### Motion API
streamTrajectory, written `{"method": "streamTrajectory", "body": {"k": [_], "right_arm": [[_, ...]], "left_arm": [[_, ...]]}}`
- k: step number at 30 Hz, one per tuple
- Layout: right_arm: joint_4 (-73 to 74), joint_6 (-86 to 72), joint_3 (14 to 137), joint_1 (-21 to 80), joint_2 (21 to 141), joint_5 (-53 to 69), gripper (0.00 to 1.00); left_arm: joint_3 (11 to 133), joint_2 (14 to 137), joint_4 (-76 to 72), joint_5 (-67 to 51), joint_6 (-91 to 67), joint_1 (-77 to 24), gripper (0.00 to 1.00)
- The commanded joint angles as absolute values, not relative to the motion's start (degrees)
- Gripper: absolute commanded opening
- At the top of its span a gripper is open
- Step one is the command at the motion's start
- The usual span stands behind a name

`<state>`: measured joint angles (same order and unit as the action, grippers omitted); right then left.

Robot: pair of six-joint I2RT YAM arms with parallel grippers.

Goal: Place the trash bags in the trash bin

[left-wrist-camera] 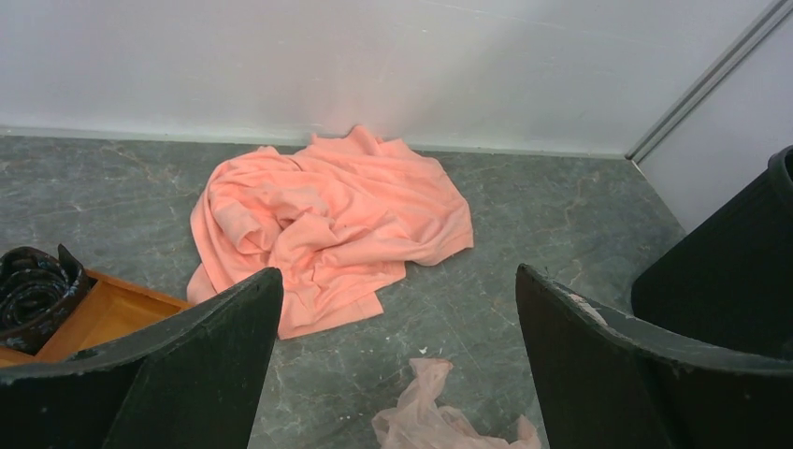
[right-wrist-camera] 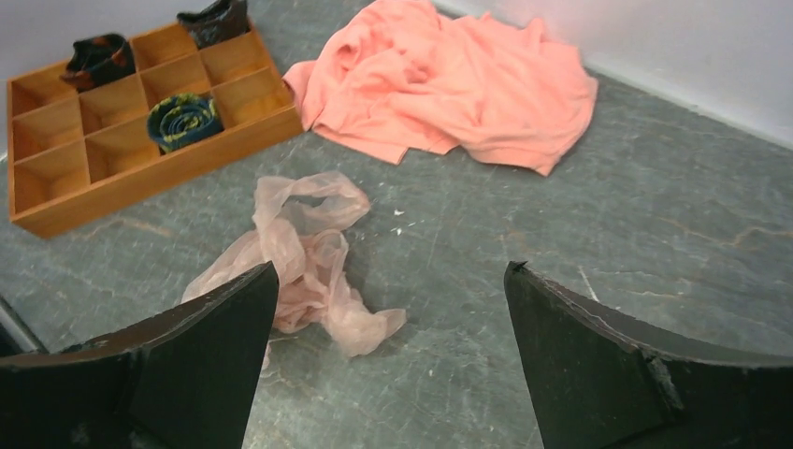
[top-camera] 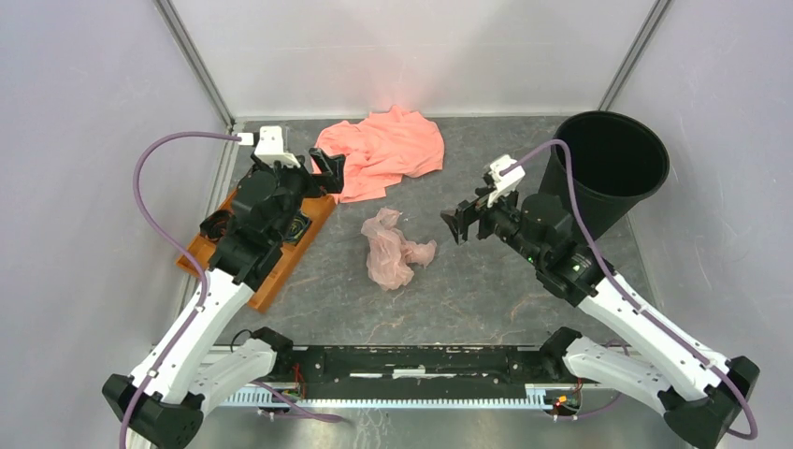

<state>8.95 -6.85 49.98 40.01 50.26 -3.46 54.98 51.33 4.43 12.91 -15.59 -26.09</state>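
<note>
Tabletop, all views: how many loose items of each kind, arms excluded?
Translucent pale pink plastic film bag: 1
Salmon-orange fabric cloth: 1
Round black plastic bin: 1
Orange compartment tray: 1
Dark rolled bundles in the tray: 3
Total: 7

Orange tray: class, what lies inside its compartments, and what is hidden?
The right wrist view shows three dark rolled bundles in separate compartments of the orange tray; the other visible ones look bare. From above, the left arm covers much of the tray.
</note>
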Motion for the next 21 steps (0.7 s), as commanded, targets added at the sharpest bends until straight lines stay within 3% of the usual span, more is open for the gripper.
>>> {"method": "streamTrajectory", "body": {"k": [1,15,21], "right_arm": [[5.7,-7.5,49.7,42.7,52.0,-6.7,0.98],[8.2,-9.5,46.8,44.4,57.8,-11.4,0.98],[12.2,-10.3,47.5,44.4,59.2,-7.4,0.98]], "left_arm": [[54.9,52.2,-1.2,12.5,-10.8,-25.4,1.0],[59.9,61.1,3.7,15.1,-13.0,-25.2,1.0],[62.2,67.1,11.0,15.7,-21.5,-25.1,1.0]]}}
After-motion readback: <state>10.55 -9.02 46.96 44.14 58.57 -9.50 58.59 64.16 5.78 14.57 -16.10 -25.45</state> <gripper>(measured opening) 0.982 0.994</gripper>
